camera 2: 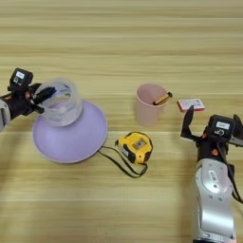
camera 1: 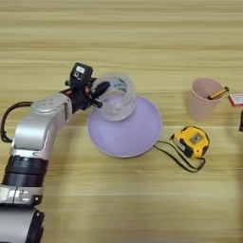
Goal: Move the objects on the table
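Silver forearms are reaching up from the near edge of the light wooden table [camera 1: 142, 28], one on each side. On the robot's left, the left gripper [camera 1: 100, 95] is holding the wide clear tape roll [camera 1: 115, 96] by its wall, one black finger poking inside the ring and the other pressing from outside, so the jaws are closed down onto the thin plastic. That roll is sitting over the far-left part of a round lilac plate [camera 1: 128, 133]; whether it is resting on the plate or hanging just above it I cannot tell.

Just right of the plate, a yellow-and-black tape measure [camera 2: 136, 146] is lying flat on the wood, its black cord loop [camera 2: 118, 163] trailing toward the plate's rim. Beyond it, a pink cup [camera 2: 147, 108] is standing upright with an orange-brown pen [camera 2: 162, 98] leaning out of it to the right. A small red-and-white card [camera 2: 191, 104] is lying further right, near the cup.

Over on the right side, the right gripper [camera 2: 190, 124] is hovering near the card with nothing in it; both black fingers are showing, and the jaws are wide open.
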Controlling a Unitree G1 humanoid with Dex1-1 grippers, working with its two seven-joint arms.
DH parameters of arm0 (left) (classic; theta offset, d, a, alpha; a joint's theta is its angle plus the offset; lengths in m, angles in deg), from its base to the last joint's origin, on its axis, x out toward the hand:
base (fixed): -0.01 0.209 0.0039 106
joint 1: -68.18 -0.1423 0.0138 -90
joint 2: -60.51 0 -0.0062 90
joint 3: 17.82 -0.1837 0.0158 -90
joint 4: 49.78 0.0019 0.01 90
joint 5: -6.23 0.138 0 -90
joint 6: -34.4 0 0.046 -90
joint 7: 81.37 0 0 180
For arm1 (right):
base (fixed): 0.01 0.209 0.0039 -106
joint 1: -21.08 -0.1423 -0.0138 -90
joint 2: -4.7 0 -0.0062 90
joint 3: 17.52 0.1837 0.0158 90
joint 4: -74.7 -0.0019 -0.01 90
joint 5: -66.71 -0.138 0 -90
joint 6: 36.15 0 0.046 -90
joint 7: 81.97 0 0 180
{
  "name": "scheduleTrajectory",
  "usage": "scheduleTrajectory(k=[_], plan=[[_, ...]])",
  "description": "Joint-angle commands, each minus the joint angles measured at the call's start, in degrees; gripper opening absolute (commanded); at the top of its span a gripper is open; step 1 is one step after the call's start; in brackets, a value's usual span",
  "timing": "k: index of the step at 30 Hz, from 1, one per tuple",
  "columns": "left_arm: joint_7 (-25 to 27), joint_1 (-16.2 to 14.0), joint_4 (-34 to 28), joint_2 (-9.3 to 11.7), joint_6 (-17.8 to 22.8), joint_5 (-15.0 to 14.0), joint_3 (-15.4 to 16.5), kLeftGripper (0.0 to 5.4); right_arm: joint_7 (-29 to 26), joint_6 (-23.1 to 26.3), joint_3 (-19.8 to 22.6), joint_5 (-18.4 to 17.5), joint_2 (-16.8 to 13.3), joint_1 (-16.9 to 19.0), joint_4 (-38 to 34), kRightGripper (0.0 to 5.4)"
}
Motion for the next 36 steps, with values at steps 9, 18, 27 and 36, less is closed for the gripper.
scheduleTrajectory(k=[9,18,27,36], plan=[[-2.20,2.90,5.63,7.45,-6.31,3.02,5.02,1.48,-0.48,0.29,0.32,-0.30,-0.30,-0.62,0.92,5.40],[-4.61,2.24,8.96,8.12,-10.42,6.51,4.60,1.48,-0.91,0.37,0.83,-0.61,-0.58,-0.41,0.65,5.40],[-5.58,0.90,12.90,7.79,-13.76,8.78,3.73,1.48,-1.40,0.46,1.24,-0.71,-0.52,-0.04,0.11,5.40],[-5.56,-0.62,14.29,6.30,-14.24,8.97,2.42,1.48,-1.70,0.75,1.56,-0.81,-0.59,0.27,-0.56,5.40]])
